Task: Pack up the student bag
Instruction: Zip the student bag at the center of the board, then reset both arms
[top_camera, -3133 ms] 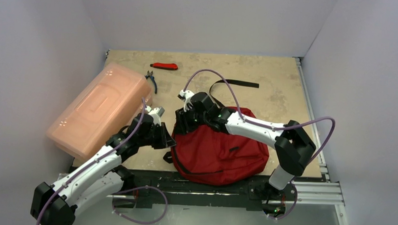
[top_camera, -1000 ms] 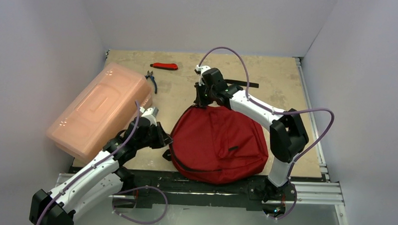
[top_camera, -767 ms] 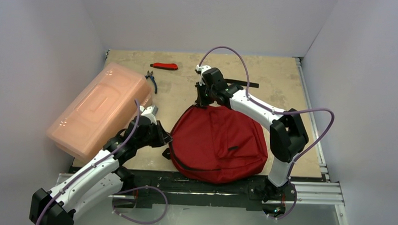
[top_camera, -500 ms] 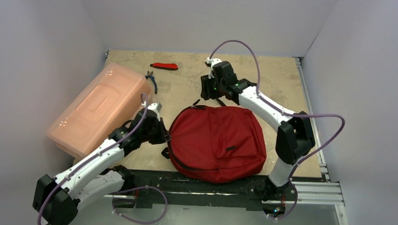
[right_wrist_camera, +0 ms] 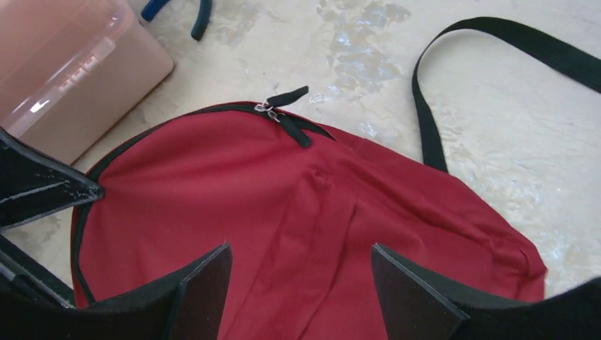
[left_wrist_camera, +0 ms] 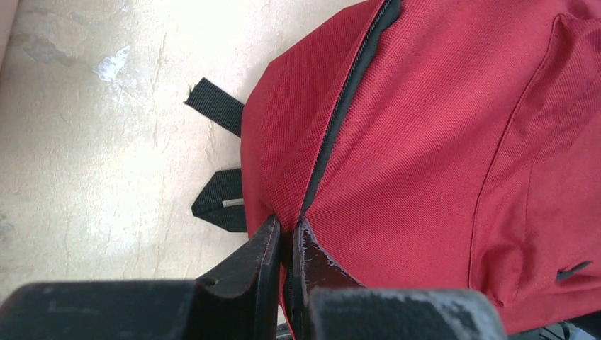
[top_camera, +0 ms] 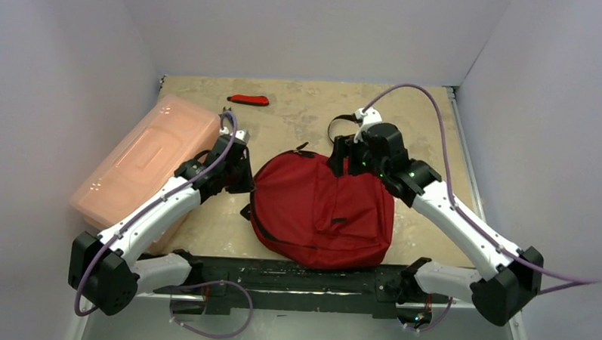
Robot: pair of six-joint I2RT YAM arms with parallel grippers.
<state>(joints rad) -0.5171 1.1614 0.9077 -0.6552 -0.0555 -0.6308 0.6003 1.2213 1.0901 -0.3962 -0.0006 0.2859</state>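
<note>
Red backpack (top_camera: 323,216) lies flat on the table (top_camera: 428,121), near the front edge between the arms, black strap (right_wrist_camera: 432,120) trailing off its far side. Left gripper (left_wrist_camera: 287,234) clenched on the backpack's left edge by the zipper. Right gripper (right_wrist_camera: 299,258) released, jaws wide, hovering over its top; pink box (top_camera: 151,161) at left

Left end effector (left_wrist_camera: 287,234) pinched closed; right end effector (right_wrist_camera: 299,251) spread wide.
</note>
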